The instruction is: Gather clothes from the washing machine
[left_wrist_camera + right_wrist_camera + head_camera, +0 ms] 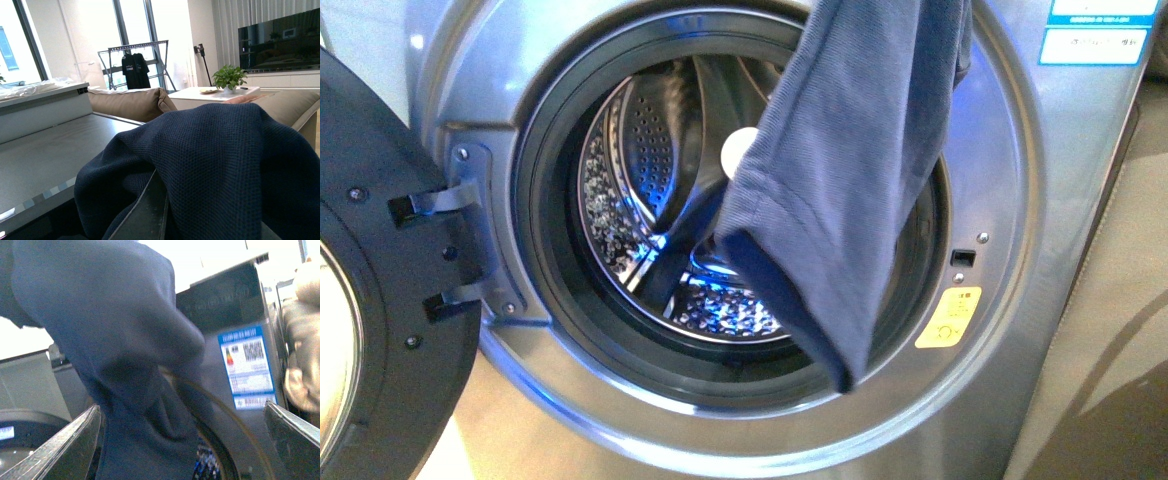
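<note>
The clothes, a dark navy ribbed garment, hang from above the frame down across the right side of the washing machine opening, lower end below the drum rim. The perforated steel drum looks bare inside. No arm shows in the front view. In the left wrist view the clothes drape over my left gripper, which is shut on them; only one dark finger shows. In the right wrist view the clothes hang in front of my open right gripper, its fingers wide apart.
The machine's door stands swung open at the left. A yellow sticker sits right of the opening, a blue-white label on the upper front. Beyond the machine's top are a sofa, a low table with a plant and a drying rack.
</note>
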